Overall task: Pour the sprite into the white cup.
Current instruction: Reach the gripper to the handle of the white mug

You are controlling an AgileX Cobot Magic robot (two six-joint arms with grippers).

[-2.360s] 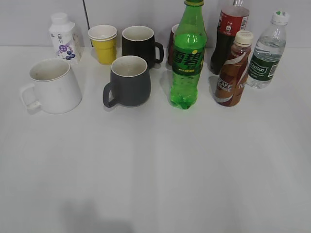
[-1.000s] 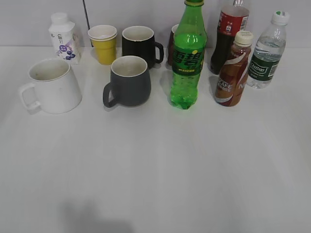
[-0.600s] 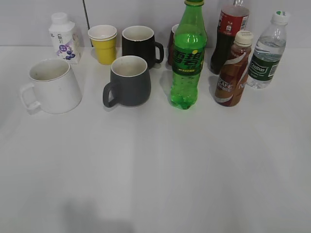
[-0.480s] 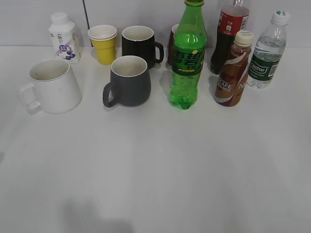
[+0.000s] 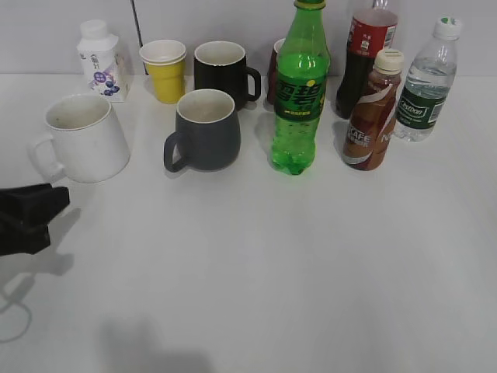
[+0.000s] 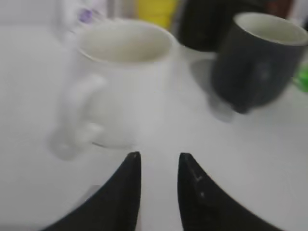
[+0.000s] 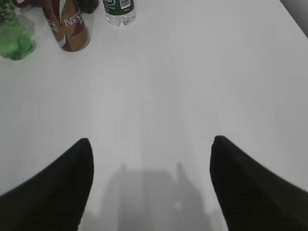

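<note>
My left gripper [image 6: 159, 166] is black, and its jaws are two smooth curved points, like little horns. One jaw has small pale specks on it. My right gripper [image 7: 150, 144] is black too, with two big rounded tips. From the side my left gripper [image 5: 27, 217] looks like a dark blocky lump.

A plain white surface [image 5: 311, 264] fills nearly the whole exterior view, smooth and matte, with soft grey shadows pooling near its front edge and at the lower left. Behind it rises a pale grey wall [image 5: 46, 35], meeting the surface in a straight horizontal line. The light is even and diffuse, and a thin dark vertical line [image 5: 137, 23] runs down the wall.
</note>
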